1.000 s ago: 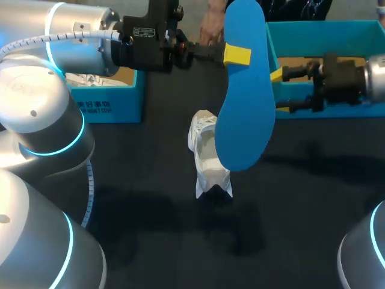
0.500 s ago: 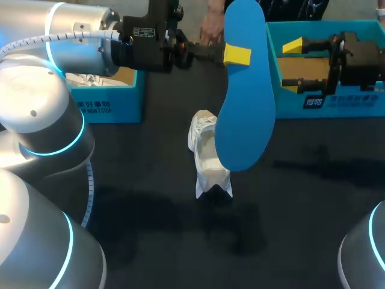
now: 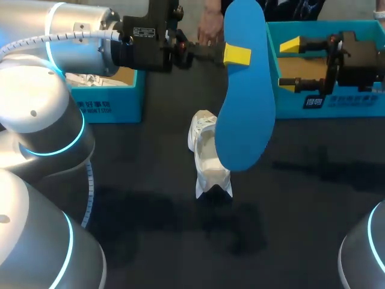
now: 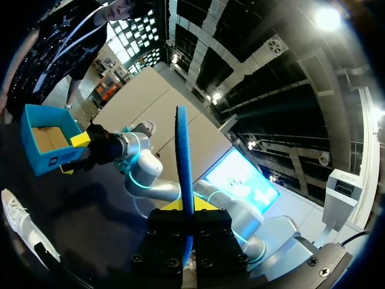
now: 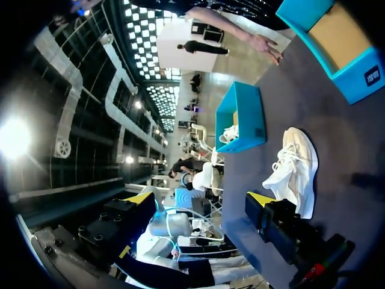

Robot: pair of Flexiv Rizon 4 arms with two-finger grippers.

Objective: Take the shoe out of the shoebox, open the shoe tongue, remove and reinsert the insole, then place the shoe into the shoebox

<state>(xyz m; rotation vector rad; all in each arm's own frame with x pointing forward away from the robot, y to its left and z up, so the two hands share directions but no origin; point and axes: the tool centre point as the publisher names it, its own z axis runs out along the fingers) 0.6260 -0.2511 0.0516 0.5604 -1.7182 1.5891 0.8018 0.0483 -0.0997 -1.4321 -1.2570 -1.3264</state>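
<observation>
A large blue insole (image 3: 243, 96) hangs upright above the table's middle, with my left gripper (image 3: 236, 54) shut on its upper part. In the left wrist view the insole (image 4: 183, 162) stands edge-on between that gripper's (image 4: 185, 226) fingers. Below it a white shoe (image 3: 207, 153) lies on the black table, also seen in the right wrist view (image 5: 295, 168). My right gripper (image 3: 290, 64) is wide open and empty over the near wall of the blue shoebox (image 3: 337, 102) at the right. Its yellow tips frame the right wrist view (image 5: 201, 201).
A second blue box (image 3: 111, 99) with something white inside stands at the back left, under my left arm. The left wrist view takes in the right shoebox (image 4: 48, 138) with my right gripper (image 4: 81, 153) beside it.
My right gripper has drawn back to the right, away from the insole, risen and turned over the shoebox. The left gripper, insole and shoe have kept still.
</observation>
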